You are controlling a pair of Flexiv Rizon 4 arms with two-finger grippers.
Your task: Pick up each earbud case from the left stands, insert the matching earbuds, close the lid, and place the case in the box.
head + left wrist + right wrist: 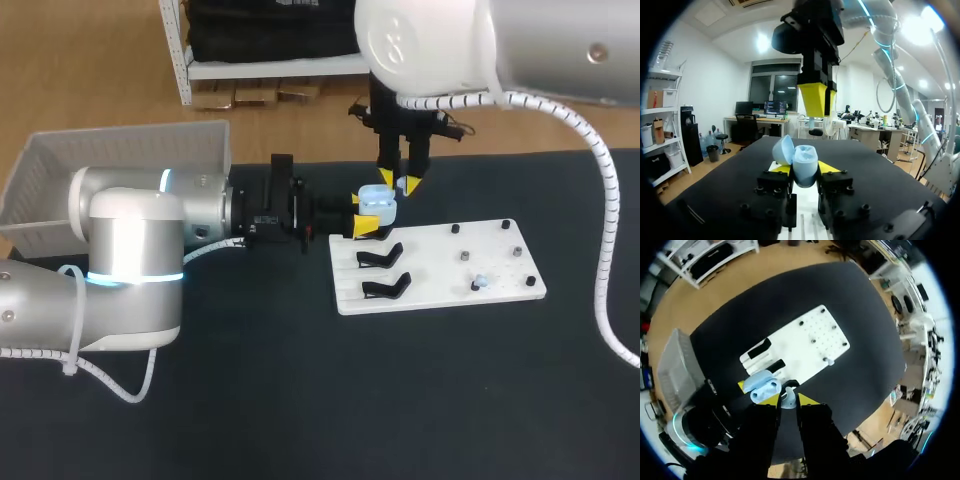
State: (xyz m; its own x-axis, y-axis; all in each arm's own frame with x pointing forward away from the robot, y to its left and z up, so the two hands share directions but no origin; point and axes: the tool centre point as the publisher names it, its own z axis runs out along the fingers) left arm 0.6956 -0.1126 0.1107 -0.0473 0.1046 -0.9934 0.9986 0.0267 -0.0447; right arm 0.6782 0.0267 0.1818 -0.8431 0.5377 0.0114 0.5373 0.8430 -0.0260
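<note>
Your black table [250, 400] carries everything here, its cloth dark and plain. Your left arm [130, 260] comes in low over it, and your right arm [450, 50] hangs down from above. The small white print on the left arm's wrist is too small to read.

The pale slatted box [60, 170] sits well behind the left gripper [372, 212], beside that arm's elbow. The white pegboard [440, 265] lies just ahead of and under the left jaws. Its three black stands [382, 272] are on the end nearest those jaws, and all are bare. Small dark pegs [466, 257] dot the board's far half.

Your left jaws are clenched on the light blue earbud case [804, 167], one yellow tip on each side. They hold it above the board's near edge with its lid hinged open.

Your right gripper [400, 183] points straight down just above the case. Its jaws are pinched on an earbud [787, 399], which hangs right over the open case, close to it. You cannot tell from these views whether the earbud touches the case.

A second earbud [481, 283] lies on the board's far half, well apart from both sets of jaws.
</note>
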